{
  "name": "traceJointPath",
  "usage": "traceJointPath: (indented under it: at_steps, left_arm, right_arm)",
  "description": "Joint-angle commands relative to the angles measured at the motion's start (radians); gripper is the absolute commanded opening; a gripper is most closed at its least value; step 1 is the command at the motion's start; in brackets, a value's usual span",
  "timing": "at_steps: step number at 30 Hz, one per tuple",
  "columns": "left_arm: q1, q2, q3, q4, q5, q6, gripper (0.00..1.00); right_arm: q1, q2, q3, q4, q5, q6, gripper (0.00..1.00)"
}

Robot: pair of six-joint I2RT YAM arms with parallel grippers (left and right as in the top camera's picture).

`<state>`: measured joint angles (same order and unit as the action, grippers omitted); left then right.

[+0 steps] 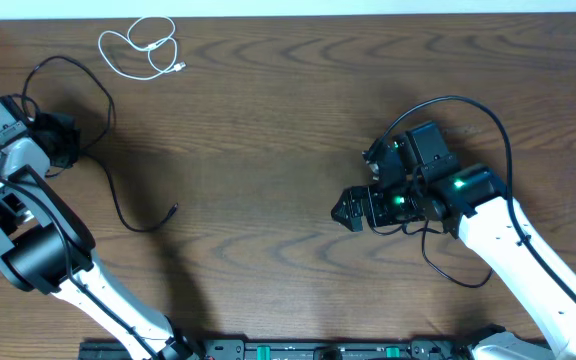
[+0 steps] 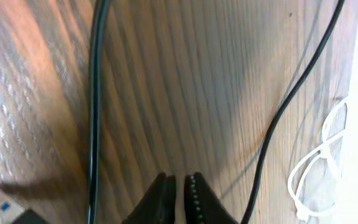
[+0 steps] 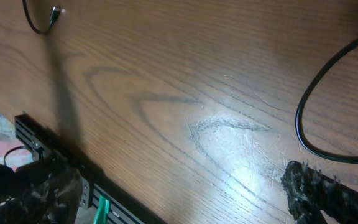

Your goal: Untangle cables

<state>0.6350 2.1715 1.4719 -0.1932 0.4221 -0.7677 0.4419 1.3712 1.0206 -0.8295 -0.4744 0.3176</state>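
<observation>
Nearly sorted: the white cable (image 1: 138, 50) lies coiled at eleven o'clock on the worktop (image 1: 268, 120), well apart from a black cable (image 2: 96, 93) looping at nine o'clock. The left claw (image 2: 178, 182) is pinched narrow beside that cord, nothing visible between its jaws. The right claw (image 3: 179, 180) gapes wide at three o'clock, near what looks like the second black cable (image 3: 299, 124). Straightening the loops seems next, and that calls for a sure pinch on the cord itself.

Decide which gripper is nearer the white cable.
Left. In the overhead view the left gripper lies just below and left of the white cable; the right gripper is far off to its right and lower.
</observation>
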Motion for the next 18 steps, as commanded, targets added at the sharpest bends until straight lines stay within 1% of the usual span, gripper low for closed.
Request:
traceJointPath:
  at_steps: [1, 2, 3, 5, 6, 8, 9, 11, 13, 15, 16, 18]
  left_arm:
    - [0.021, 0.003, 0.059, -0.088, -0.011, 0.057, 0.17]
    - [0.031, -0.01, 0.074, -0.144, -0.061, 0.057, 0.22]
    - [0.039, -0.026, 0.081, -0.18, -0.103, 0.063, 0.26]
    - [0.052, -0.072, 0.084, -0.214, -0.167, 0.104, 0.31]
    - [0.058, -0.106, 0.084, -0.224, -0.2, 0.132, 0.36]
    - [0.065, -0.203, 0.084, -0.233, -0.249, 0.211, 0.55]
    - [0.065, -0.242, 0.084, -0.233, -0.26, 0.238, 0.68]
    - [0.065, -0.328, 0.084, -0.256, -0.278, 0.263, 0.83]
    - [0.065, -0.376, 0.084, -0.304, -0.278, 0.263, 0.86]
    - [0.065, -0.403, 0.084, -0.399, -0.278, 0.263, 0.86]
    - [0.063, -0.401, 0.083, -0.48, -0.278, 0.262, 0.86]
    - [0.056, -0.38, 0.068, -0.542, -0.278, 0.263, 0.86]
  right_arm:
    - [0.005, -0.01, 0.006, -0.001, -0.002, -0.008, 0.99]
    - [0.005, -0.01, 0.006, -0.001, -0.002, -0.008, 0.99]
    - [0.005, -0.01, 0.006, -0.002, -0.002, -0.008, 0.99]
    - [0.005, -0.01, 0.006, -0.002, -0.002, -0.009, 0.99]
    - [0.005, -0.01, 0.006, -0.002, -0.002, -0.009, 0.99]
    - [0.005, -0.01, 0.005, -0.002, -0.002, -0.029, 0.99]
    - [0.005, -0.01, 0.005, -0.002, -0.002, -0.039, 0.99]
    - [0.005, -0.01, 0.005, -0.001, -0.002, -0.046, 0.99]
    - [0.005, -0.01, 0.005, 0.003, -0.002, -0.046, 0.99]
    - [0.005, -0.01, 0.005, 0.011, -0.002, -0.046, 0.99]
    - [0.005, -0.01, 0.005, 0.018, -0.002, -0.046, 0.99]
    - [0.005, -0.01, 0.005, 0.026, -0.002, -0.046, 0.99]
